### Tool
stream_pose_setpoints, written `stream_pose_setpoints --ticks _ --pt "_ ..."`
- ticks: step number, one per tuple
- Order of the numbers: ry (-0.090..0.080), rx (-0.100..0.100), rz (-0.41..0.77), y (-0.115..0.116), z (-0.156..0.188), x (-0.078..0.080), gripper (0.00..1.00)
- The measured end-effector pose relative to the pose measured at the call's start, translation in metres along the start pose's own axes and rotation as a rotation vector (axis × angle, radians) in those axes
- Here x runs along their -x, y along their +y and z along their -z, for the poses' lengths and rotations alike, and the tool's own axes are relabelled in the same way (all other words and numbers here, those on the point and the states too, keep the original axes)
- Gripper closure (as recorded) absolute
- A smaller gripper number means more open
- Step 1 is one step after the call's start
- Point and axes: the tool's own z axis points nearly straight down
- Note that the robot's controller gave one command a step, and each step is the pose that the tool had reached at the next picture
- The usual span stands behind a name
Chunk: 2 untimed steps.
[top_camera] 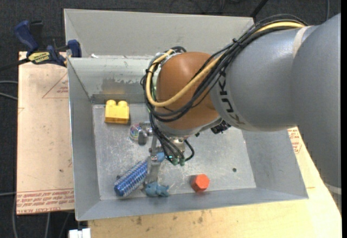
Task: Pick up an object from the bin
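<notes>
The grey arm (282, 79) is the biggest thing in the camera view. It comes in from the right and covers the right part of the far wall and much of the floor of the grey metal bin (81, 139). At its wrist sits a rounded orange cover (184, 90), and black and cream cables (149, 93) loop around the cover's left side.

Below the cover the gripper (155, 162) hangs low over the middle of the bin's floor, somewhat towards the floor's lower edge as the camera shows it. It is right at the upper right end of a blue bristly brush (130, 179). Whether the gripper is released or clenched cannot be told, and nothing can be seen in its grasp.

The brush is a short, stubby roll that lies slantwise on the floor. Its lower left end points to the floor's lower left corner. A yellow building block (116, 111) with two studs on top rests near the floor's upper left corner, close to the far wall and well apart from the gripper. A small orange-red block (200, 182) lies near the floor's lower edge, to the right of the gripper. A small blue-grey lump (156, 191) lies at the lower edge, just beside the brush's right end and below the gripper. A small shiny silvery piece (137, 133) lies between the yellow block and the gripper.
</notes>
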Motion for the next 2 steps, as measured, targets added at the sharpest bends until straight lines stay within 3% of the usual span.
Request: stream_pose_setpoints --ticks 1,2 --pt "-0.005 0.001 -0.039 -0.0209 -0.0959 -0.0117 0.0" --pt "-0.007 0.002 -0.038 -0.0203 -0.0928 -0.0108 1.0"
